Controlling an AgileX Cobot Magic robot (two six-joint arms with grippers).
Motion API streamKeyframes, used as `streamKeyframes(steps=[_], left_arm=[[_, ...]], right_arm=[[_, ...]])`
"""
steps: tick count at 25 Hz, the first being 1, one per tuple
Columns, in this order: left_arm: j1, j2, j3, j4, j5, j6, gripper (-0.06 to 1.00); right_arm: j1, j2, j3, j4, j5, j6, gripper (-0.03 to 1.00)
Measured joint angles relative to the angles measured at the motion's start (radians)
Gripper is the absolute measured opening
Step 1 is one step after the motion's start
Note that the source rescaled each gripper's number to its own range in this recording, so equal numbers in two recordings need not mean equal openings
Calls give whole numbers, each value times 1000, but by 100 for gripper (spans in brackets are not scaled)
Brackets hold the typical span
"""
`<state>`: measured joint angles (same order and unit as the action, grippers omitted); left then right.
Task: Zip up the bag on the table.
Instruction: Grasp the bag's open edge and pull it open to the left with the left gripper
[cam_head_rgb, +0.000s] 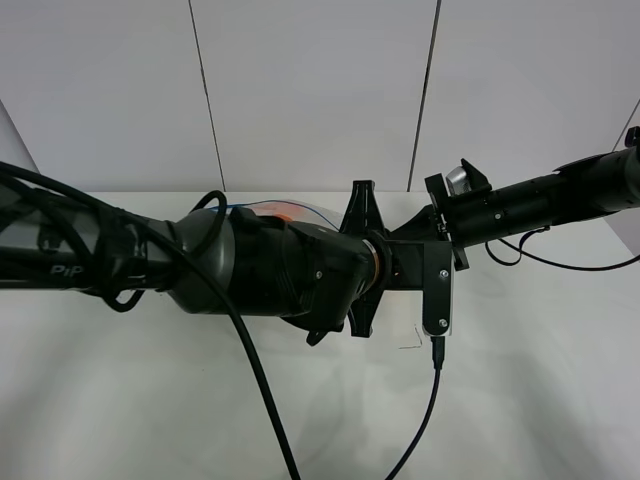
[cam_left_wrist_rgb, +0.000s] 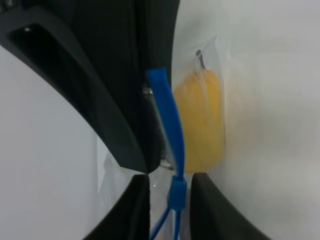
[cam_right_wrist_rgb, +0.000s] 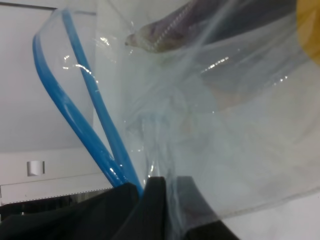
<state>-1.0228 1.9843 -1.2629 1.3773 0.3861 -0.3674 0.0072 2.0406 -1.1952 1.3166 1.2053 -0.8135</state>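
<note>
Left gripper (cam_left_wrist_rgb: 170, 179) barely apart around blue slider (cam_left_wrist_rgb: 177, 194), right gripper (cam_right_wrist_rgb: 169, 189) tight on the bag (cam_right_wrist_rgb: 225, 125), neither clear overhead

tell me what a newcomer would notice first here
The black left arm and right arm meet over the white table, nearly hiding the bag. Close up, its bright blue zipper strip runs beside yellow produce, the slider between the left gripper's fingers; the right gripper pinches the bag's end.
</note>
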Motion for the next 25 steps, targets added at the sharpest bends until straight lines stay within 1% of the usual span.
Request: streamKeyframes(steps=[6,8,10,14,15,21,25], left_arm=[[0,0,0,0,0,0,19],[0,0,0,0,0,0,17],[0,0,0,0,0,0,14],[0,0,0,0,0,0,1],[0,0,0,0,0,0,0],[0,0,0,0,3,1,0],[-1,0,0,0,25,3,0]], right_arm=[[0,0,0,0,0,1,0],[0,0,0,0,0,1,0],[0,0,0,0,0,1,0],[0,0,0,0,0,2,0],[0,0,0,0,0,2,0],[0,0,0,0,0,2,0],[0,0,0,2,0,2,0]])
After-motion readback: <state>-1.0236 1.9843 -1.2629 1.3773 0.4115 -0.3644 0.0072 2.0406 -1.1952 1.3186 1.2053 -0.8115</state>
